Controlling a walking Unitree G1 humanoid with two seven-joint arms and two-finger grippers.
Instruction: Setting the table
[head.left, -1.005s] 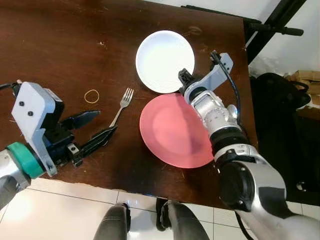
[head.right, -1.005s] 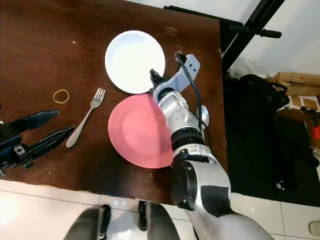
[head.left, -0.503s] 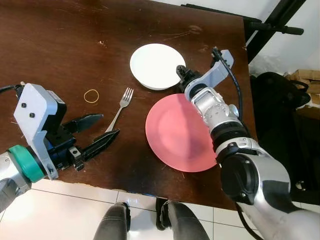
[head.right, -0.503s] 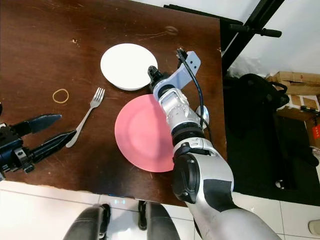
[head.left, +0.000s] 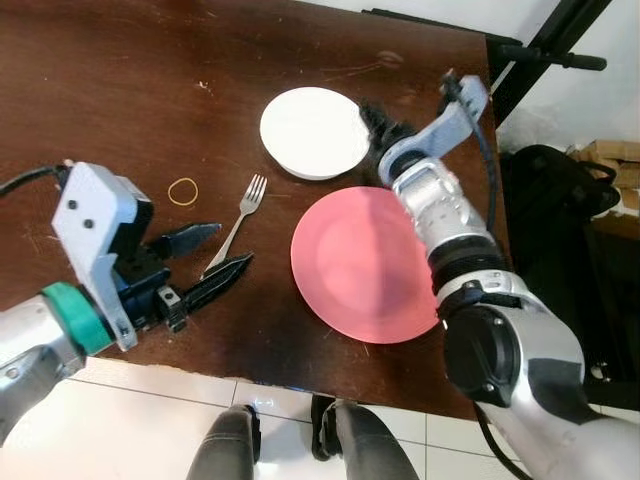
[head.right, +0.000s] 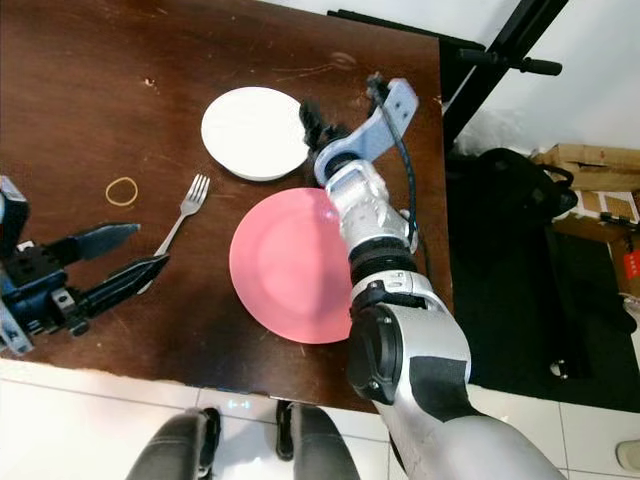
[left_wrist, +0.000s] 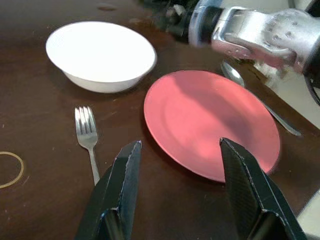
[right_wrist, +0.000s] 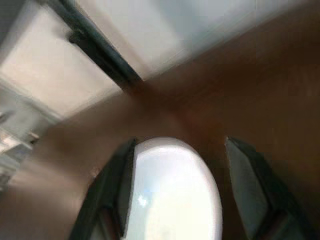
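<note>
The right end effector (head.right: 308, 118) hovers open beside the white bowl (head.right: 252, 131), far of the pink plate (head.right: 290, 265). The left end effector (head.left: 220, 254) sits open near the fork (head.left: 238, 226) on the tabletop (head.left: 120, 90).

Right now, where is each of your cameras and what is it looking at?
Head eyes: look down at the brown table, both arms showing, legs below.
Left wrist: looks along the open left gripper at the fork, pink plate and white bowl.
Right wrist: blurred, looks along the open right gripper at the bowl.
Shared: the bowl appears everywhere.
</note>
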